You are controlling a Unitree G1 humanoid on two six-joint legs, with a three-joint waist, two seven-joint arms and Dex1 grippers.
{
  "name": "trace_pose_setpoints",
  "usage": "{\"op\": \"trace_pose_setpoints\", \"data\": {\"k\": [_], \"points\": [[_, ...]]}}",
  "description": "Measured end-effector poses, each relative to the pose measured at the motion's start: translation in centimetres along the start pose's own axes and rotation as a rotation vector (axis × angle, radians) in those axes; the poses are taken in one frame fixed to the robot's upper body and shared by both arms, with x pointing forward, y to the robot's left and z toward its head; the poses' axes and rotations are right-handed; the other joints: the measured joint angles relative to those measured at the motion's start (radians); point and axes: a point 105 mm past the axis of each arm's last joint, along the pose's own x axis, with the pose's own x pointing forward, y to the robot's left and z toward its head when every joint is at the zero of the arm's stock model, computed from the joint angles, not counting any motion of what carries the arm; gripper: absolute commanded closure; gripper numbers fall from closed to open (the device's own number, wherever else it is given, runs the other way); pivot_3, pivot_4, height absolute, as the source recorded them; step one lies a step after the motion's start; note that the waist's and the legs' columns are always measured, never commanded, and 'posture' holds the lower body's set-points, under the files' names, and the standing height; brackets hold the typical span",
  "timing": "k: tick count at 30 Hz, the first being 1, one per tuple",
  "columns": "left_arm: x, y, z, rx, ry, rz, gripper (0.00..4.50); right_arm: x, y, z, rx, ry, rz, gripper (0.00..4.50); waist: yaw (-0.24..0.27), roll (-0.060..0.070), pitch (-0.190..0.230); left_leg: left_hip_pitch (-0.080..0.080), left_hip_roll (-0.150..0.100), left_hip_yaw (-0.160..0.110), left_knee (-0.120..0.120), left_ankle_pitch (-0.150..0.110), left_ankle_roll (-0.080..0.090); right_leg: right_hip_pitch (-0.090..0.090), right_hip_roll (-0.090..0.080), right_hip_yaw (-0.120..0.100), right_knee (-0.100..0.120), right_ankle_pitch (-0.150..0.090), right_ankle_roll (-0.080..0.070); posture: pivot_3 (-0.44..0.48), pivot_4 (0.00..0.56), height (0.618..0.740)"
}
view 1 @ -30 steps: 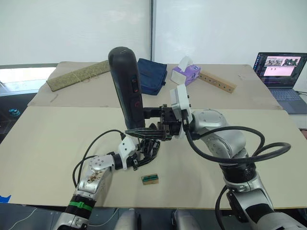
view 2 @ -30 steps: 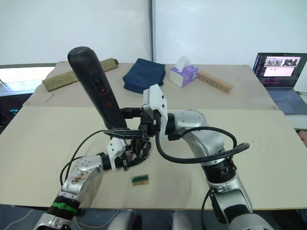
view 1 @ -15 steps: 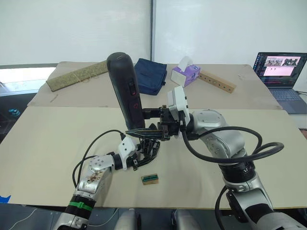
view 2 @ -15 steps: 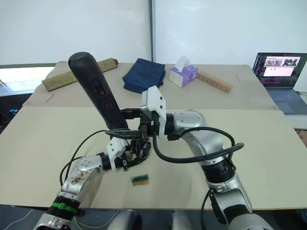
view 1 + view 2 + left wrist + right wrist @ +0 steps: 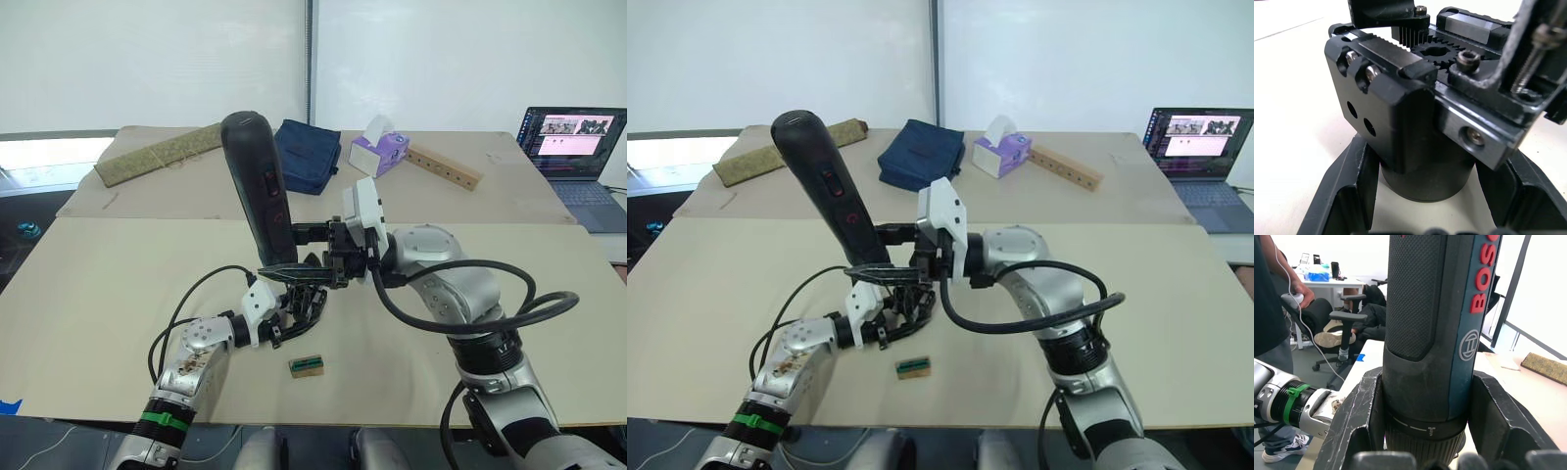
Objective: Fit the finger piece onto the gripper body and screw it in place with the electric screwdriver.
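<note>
Black and chunky, the machined gripper body (image 5: 1415,117) with its round base sits at the centre of the left eye view, pinched at that base between the two black fingers of the left gripper (image 5: 294,311), just above the beige tabletop (image 5: 108,284). A black tapered finger of the right gripper juts toward the left of the frame, lying roughly level.

Directly above stands the thick black cylindrical electric screwdriver (image 5: 257,186), its long axis nearly upright and leaning slightly toward the upper left, rounded end highest. The right gripper (image 5: 331,247) clamps it low on the barrel, fingers pressed against both sides. The thin metal bit (image 5: 1528,58) comes down onto the body's top face beside the toothed gear, so the coming move, as I judge it, turns on keeping that bit in line with the screw below; the right arm does the driving, the left only steadies.

Counted: one gripper body, one screwdriver, one finger piece on the body. One small green-topped block (image 5: 307,365) lies on the table lower in the frame, near but apart.
</note>
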Motion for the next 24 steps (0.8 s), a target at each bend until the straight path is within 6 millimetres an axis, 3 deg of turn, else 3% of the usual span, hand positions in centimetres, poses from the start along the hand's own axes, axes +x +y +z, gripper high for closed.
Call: {"op": "trace_pose_setpoints", "data": {"k": [24], "points": [[0.01,-0.03,-0.01,-0.001,-0.001,-0.001,2.19,-0.03,0.18,-0.25,0.032,-0.003,0.005,2.55,0.0,0.0,0.0,0.0,0.0,0.0,0.0,0.0,0.0,0.0,0.0,0.0,0.0,0.0,0.0,0.0,0.15,0.74]]}}
